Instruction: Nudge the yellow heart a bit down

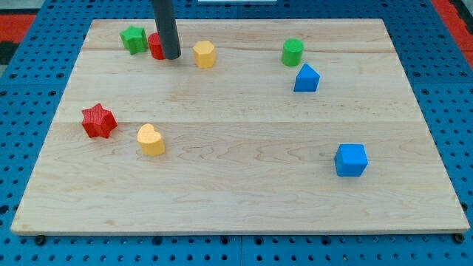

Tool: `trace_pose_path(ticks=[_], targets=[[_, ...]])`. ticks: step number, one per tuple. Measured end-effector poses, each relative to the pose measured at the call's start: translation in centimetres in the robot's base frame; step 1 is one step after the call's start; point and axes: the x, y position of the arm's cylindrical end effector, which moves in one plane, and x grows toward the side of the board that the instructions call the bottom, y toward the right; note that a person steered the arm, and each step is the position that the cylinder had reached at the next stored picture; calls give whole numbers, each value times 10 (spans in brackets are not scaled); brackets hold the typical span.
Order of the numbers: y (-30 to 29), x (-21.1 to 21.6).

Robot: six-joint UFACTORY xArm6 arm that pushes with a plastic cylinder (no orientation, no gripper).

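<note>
Rod, dark and straight, comes down from the view's top, and my tip [171,57] rests on the pale wooden board [244,192] near its far left corner; it is a bare rod end with nothing to spread or pinch. A red block [155,46], its shape mostly hidden by the rod, sits just at nine o'clock of the tip, touching or nearly so. Farther toward nine o'clock lies a green star block [134,38]. At three o'clock of the tip, close by, stands a yellow hexagonal block [205,54].

The yellow heart block [151,140] lies well apart from the tip, toward six o'clock, on the board's left half. A red star block [98,121] sits near the heart at about ten o'clock.

On the right half, a green cylinder [293,52] stands with a blue triangular block [306,78] just at five o'clock of it, and a blue cube [350,159] lies well toward five o'clock of that.
</note>
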Motion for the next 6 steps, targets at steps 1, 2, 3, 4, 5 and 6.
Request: trace_pose_path(ticks=[1, 2, 3, 4, 5, 6], targets=[[-19, -2], [-44, -7], [-28, 14], [12, 86], [12, 150], [-23, 204]])
